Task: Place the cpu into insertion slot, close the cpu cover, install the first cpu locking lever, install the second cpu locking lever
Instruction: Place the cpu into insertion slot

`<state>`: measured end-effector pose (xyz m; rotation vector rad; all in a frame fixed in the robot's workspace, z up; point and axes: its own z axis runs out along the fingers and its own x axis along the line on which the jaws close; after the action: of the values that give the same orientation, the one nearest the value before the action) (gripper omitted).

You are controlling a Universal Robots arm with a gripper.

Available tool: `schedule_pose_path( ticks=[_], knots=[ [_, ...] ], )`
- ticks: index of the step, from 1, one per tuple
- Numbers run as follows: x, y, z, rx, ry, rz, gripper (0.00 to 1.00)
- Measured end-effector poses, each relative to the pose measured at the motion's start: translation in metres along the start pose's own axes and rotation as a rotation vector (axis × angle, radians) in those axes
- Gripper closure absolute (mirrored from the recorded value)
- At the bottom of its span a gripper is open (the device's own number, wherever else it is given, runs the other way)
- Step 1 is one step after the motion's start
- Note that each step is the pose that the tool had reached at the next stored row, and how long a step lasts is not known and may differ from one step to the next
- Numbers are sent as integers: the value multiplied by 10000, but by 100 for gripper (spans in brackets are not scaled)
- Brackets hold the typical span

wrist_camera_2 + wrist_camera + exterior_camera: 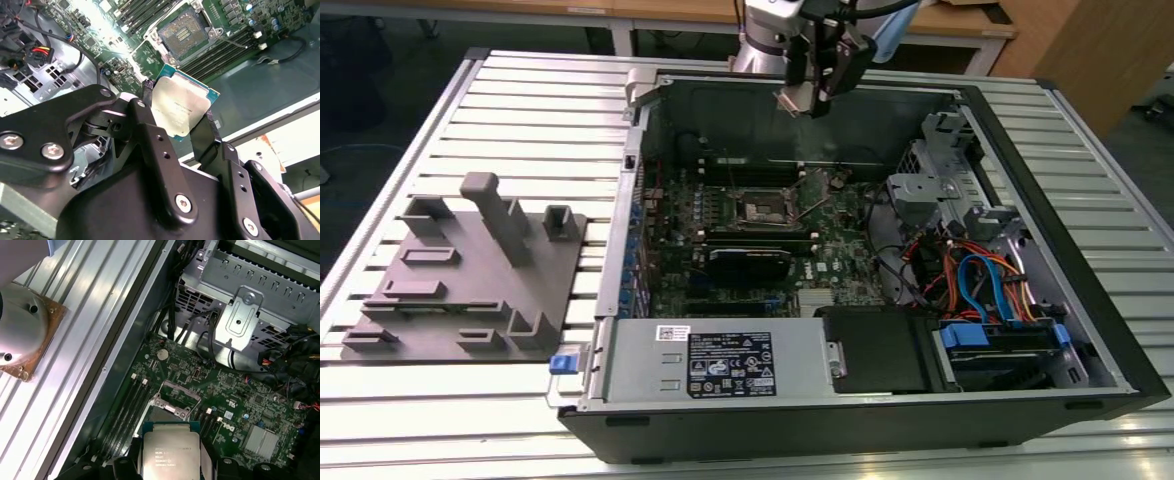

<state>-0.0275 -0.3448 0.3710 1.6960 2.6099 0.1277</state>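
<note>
Seen from above, a ribbed metal table carries everything. On the exterior view's left lies a grey plastic tray with upright blocks and pegs. To its right an open computer case lies on its side, showing a green circuit board. Around the middle of the board sits the insertion slot, its dark centre uncovered, with long black memory slots running close along either side. A grey power box fills the near edge of the case. Further right stand a metal drive cage and a tangle of blue and orange cables.

The arm drops in from the far edge, with the gripper pointing down over the case's far wall, well above the board and farther off than the slot. Its two black fingers are closed on the cpu, pinching it by opposite edges, silver top showing in both wrist views.
</note>
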Motion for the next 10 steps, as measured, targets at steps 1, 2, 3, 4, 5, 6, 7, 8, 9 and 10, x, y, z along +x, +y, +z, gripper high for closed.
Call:
schedule_pose_path(
  ticks=[1,2,3,4,5,6,7,8,9,10],
  knots=[
    [0,0,0,-2,-8,97,46],
    [0,0,0,-4,-16,193,46],
    [0,0,0,-7,-23,282,46],
    [0,0,1,-9,-30,365,46],
    [0,0,1,-11,-37,447,46],
    [0,0,1,-12,-44,526,46],
    [0,0,1,-14,-50,609,46],
    [0,0,1,-16,-58,694,46],
    [0,0,1,-17,-65,778,46],
    [0,0,1,-19,-72,863,46]
  ],
)
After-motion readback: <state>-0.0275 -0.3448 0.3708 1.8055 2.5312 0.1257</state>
